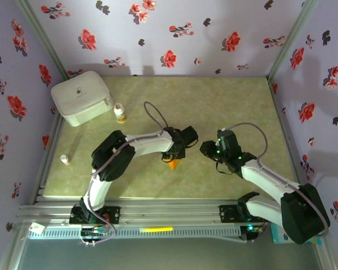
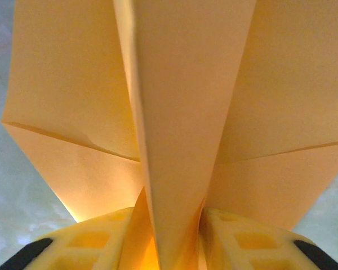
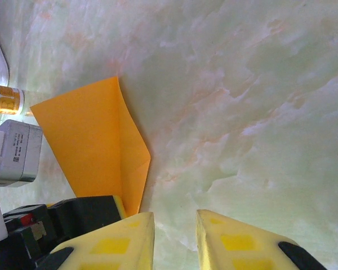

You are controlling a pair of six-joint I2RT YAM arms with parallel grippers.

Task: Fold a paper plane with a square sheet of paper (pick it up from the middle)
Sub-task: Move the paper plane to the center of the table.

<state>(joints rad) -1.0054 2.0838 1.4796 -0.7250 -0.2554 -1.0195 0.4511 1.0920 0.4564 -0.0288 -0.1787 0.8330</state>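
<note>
Paper plane (image 2: 180, 129) (orange, creased) is between left gripper's part-open fingers; right gripper (image 3: 174, 228) hangs released, empty.

Three walls (image 1: 174, 34) close in the table (image 1: 242, 101), all papered pale lilac with scattered red and dark flowers. Slim grey metal posts (image 1: 289, 42) stand at the two far corners, where the walls meet. The table top is pale green, marbled with cream and faint pink veins. A silver metal rail (image 1: 169, 212) runs along its near edge. Soft, even light leaves faint shadows low on the back wall.
</note>
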